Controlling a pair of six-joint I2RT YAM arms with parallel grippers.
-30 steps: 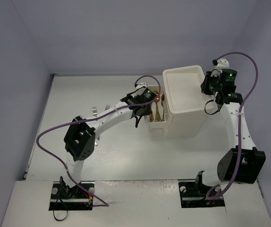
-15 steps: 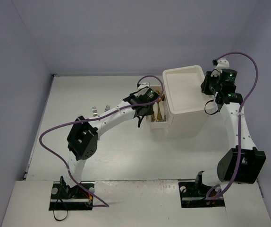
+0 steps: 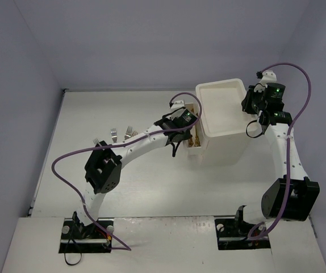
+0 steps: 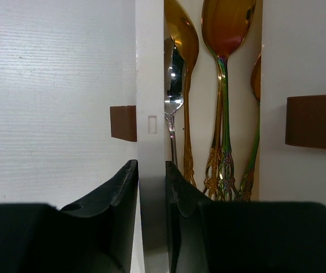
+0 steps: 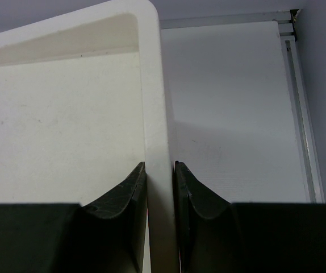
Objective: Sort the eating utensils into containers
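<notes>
A shallow white drawer (image 3: 192,149) sticks out a little from the left side of the tall white drawer unit (image 3: 225,122). My left gripper (image 3: 178,140) is shut on its front wall (image 4: 150,85), one jaw on each side, just in front of its brown handle (image 4: 123,123). Inside lie gold spoons (image 4: 183,40), one with a rainbow sheen (image 4: 225,34), and a silver spoon (image 4: 173,85). My right gripper (image 3: 248,111) is shut on the unit's top right rim (image 5: 154,102). Silver forks (image 3: 130,133) lie on the table to the left.
A second brown handle (image 4: 315,121) shows on the unit's face beside the drawer. More forks (image 3: 113,135) lie left of the left arm. Grey walls close in the white table (image 3: 140,182) at the back and both sides.
My left gripper has moved right with the drawer wall in it, and the drawer now sticks out less from the unit. More forks show on the table. The right arm has not moved.
</notes>
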